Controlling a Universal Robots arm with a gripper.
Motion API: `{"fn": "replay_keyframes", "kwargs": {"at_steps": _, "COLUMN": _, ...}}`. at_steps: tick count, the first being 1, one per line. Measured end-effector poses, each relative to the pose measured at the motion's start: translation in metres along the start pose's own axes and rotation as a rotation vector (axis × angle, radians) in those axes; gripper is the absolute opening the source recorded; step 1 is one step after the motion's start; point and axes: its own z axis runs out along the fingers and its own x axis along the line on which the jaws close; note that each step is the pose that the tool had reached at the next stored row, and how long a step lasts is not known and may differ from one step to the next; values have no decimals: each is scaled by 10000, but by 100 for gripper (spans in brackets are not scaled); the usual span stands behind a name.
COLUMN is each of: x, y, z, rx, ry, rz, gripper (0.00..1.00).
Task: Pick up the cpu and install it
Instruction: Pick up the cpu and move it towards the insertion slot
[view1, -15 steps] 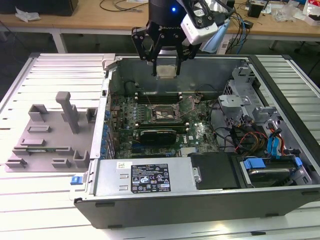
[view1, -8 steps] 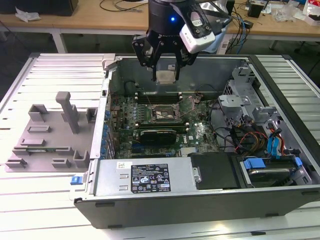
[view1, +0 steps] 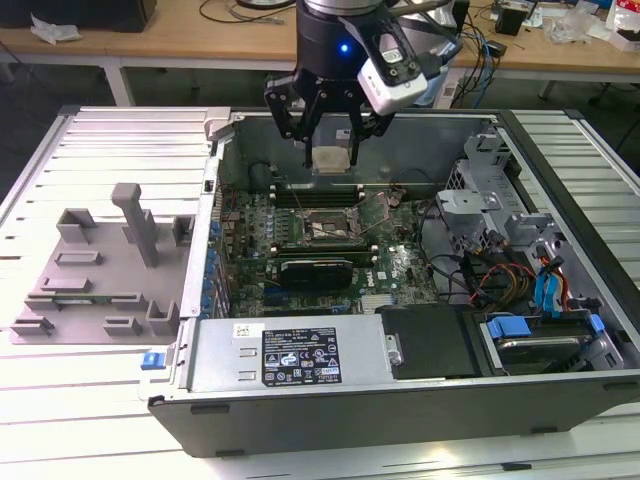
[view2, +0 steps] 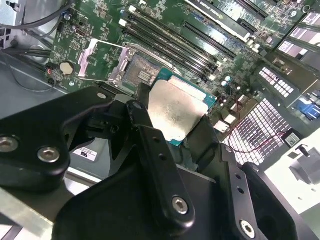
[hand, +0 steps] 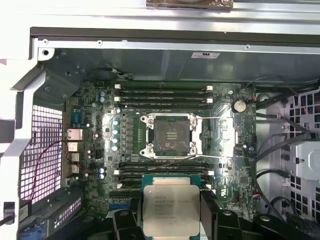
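Observation:
My gripper (view1: 331, 158) hangs over the open computer case, shut on the cpu (view1: 331, 160), a flat square chip with a silver-white metal top. In both wrist views the cpu (hand: 171, 209) (view2: 174, 111) sits flat between the black fingers (view2: 150, 145), held by its edges. The open socket (hand: 170, 135) with its metal frame lies on the green motherboard (hand: 227, 145) below, apart from the chip. In the exterior view the socket (view1: 335, 226) is below and nearer than the held cpu.
The case wall (view1: 300, 365) with a label runs along the front. Memory slots (hand: 162, 92) flank the socket. Cables and a drive cage (view1: 510, 250) fill the exterior view's right. A grey fixture with blocks (view1: 100, 265) lies outside the case on the exterior view's left.

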Motion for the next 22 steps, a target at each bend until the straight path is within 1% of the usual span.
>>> {"fn": "replay_keyframes", "kwargs": {"at_steps": 7, "x": 1, "y": 0, "z": 41, "rx": 1, "ry": 1, "rz": 0, "gripper": 55}}
{"fn": "replay_keyframes", "kwargs": {"at_steps": 12, "x": 1, "y": 0, "z": 47, "rx": 1, "ry": 1, "rz": 0, "gripper": 55}}
{"fn": "replay_keyframes", "kwargs": {"at_steps": 19, "x": 3, "y": -3, "z": 100, "rx": 3, "ry": 2, "rz": 0, "gripper": 55}}
{"fn": "replay_keyframes", "kwargs": {"at_steps": 22, "x": 4, "y": -5, "z": 137, "rx": 1, "ry": 1, "rz": 0, "gripper": 55}}
